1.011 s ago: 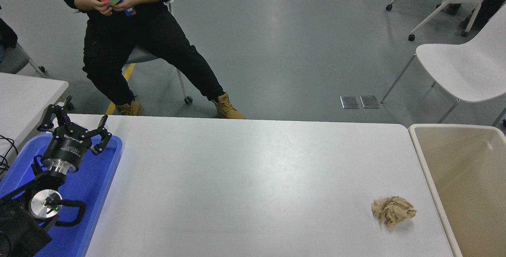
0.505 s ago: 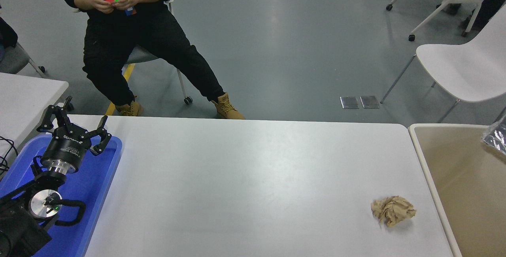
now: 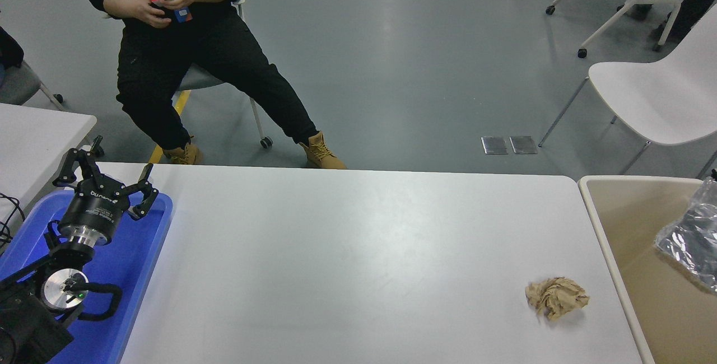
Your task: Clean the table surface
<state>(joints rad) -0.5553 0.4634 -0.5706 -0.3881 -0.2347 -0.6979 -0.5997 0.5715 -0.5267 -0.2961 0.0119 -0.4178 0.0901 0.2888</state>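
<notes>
The wide matte white table surface (image 3: 347, 252) fills the middle of the view, with one crumpled brown paper ball (image 3: 556, 297) sitting near its right edge, just beside the beige plastic bin (image 3: 602, 229). A crinkled clear plastic bag (image 3: 690, 238) hangs over that bin; the right gripper itself isn't visible. The left gripper (image 3: 103, 182) is parked over the blue plastic tray (image 3: 140, 263), fingers spread apart. The paper ball looks like the next pickup: a grip from above, closing across its middle.

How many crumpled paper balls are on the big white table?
1. The brown crumpled paper ball lies near the table surface's right edge, beside the beige bin. Anything inside the bin's hidden part can't be seen.
</notes>
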